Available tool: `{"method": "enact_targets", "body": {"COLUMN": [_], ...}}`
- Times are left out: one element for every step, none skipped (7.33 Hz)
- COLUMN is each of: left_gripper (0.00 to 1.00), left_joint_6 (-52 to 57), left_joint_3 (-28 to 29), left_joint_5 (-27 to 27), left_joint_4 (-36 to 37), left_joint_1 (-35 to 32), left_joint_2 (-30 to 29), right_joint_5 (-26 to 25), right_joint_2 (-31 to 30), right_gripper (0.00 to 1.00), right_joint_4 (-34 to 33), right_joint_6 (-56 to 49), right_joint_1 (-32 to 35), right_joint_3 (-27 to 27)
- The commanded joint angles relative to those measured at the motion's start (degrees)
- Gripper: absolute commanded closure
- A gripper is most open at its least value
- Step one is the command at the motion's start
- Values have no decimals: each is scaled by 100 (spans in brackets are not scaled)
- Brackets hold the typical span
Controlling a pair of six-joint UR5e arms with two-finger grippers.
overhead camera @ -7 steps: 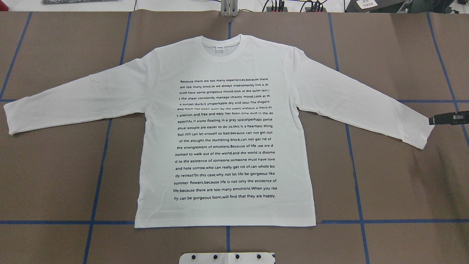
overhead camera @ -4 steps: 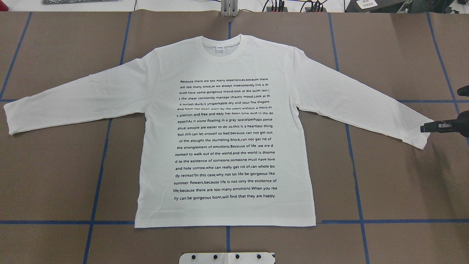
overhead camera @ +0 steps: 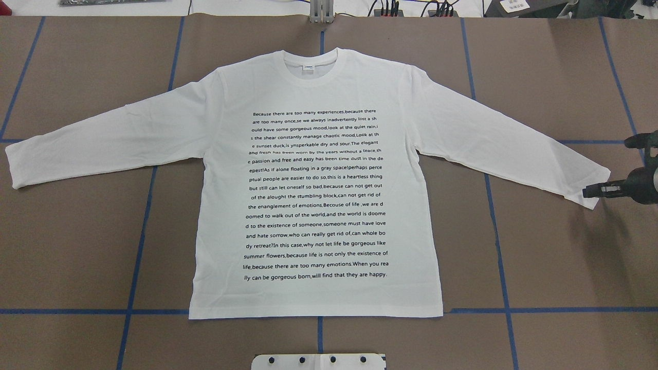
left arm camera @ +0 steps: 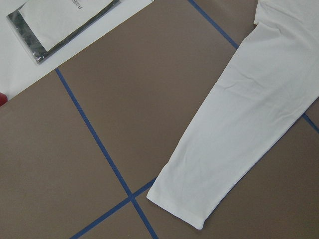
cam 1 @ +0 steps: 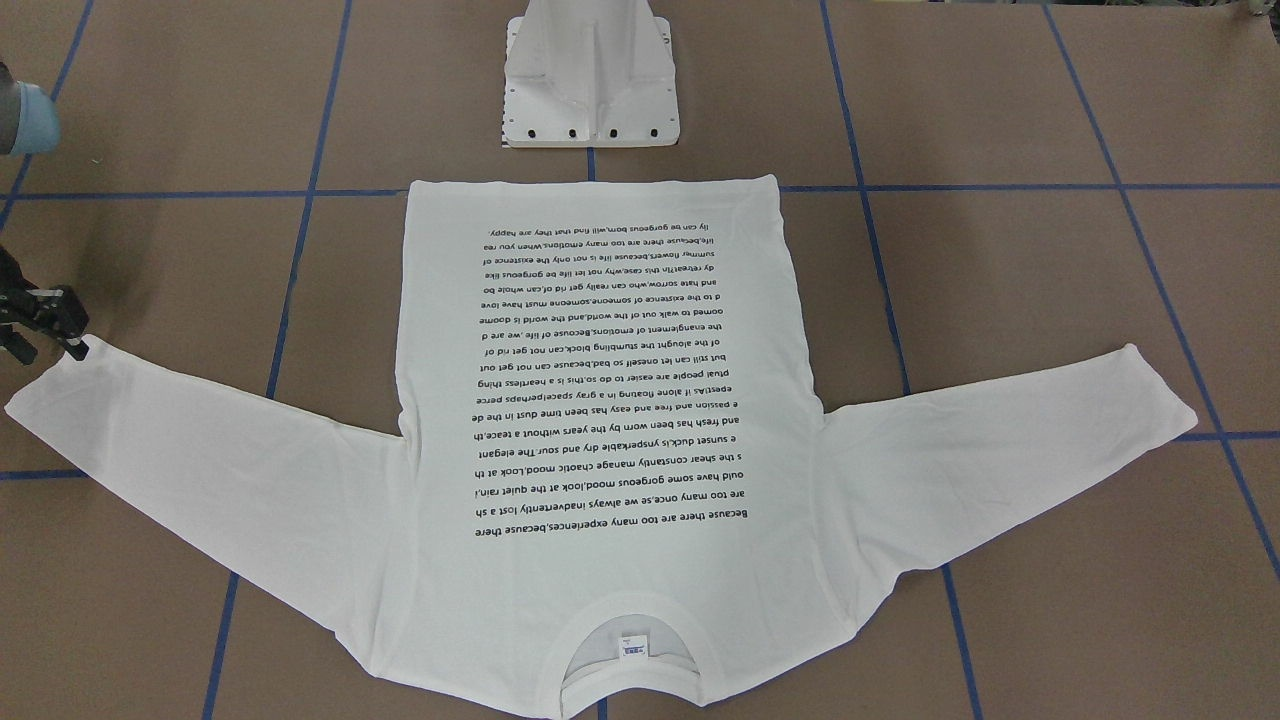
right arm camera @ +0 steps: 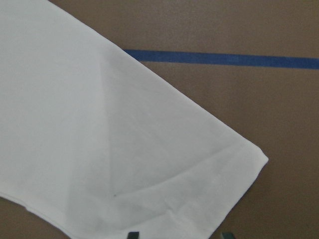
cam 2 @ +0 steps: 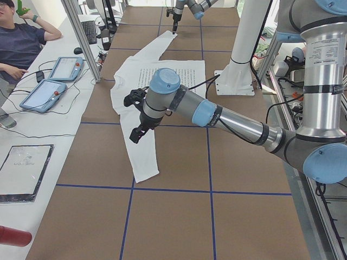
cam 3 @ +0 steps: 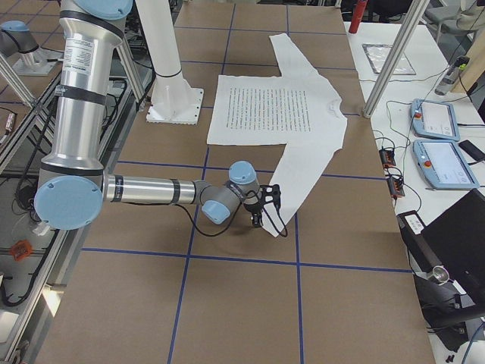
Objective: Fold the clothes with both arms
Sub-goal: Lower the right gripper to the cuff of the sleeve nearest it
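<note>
White T-shirt reads "Because there are too many".

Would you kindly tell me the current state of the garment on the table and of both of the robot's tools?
white long-sleeved T-shirt: unfolded, spread flat, print side up, both sleeves stretched out.
right tool: open, fingertips apart at the edge of the right sleeve cuff, not closed on it.
left tool: raised over the left sleeve; open.

Overhead, front cameras face each other, share T-shirt; wrist cameras close.
</note>
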Motion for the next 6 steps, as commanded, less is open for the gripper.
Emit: {"method": "enact_targets", "body": {"left_gripper": [0, 0, 0, 0, 0, 0], "left_joint_6": [7, 7, 15, 15, 15, 15], "left_joint_3": [-13, -13, -13, -22, -22, -22], "left_joint_5": [0, 0, -8, -8, -8, -8], "left_joint_4": [0, 0, 0, 0, 0, 0], "left_joint_1": [-18, -27, -36, -79, -80, -80], "left_joint_2": [3, 3, 3, 12, 3, 3], "right_joint_5": [-22, -22, -22, -30, -30, 22], "right_joint_2": [-37, -46, -46, -37, -28, 15], "right_gripper": [42, 58, 89, 100, 100, 100], "right_joint_4": [0, 44, 62, 62, 62, 18], "right_joint_6": [-9, 0, 0, 0, 0, -9], "right_joint_1": [-102, -111, -112, -120, -120, -103], "right_joint_3": [-29, -29, -20, -20, 41, 207]}}
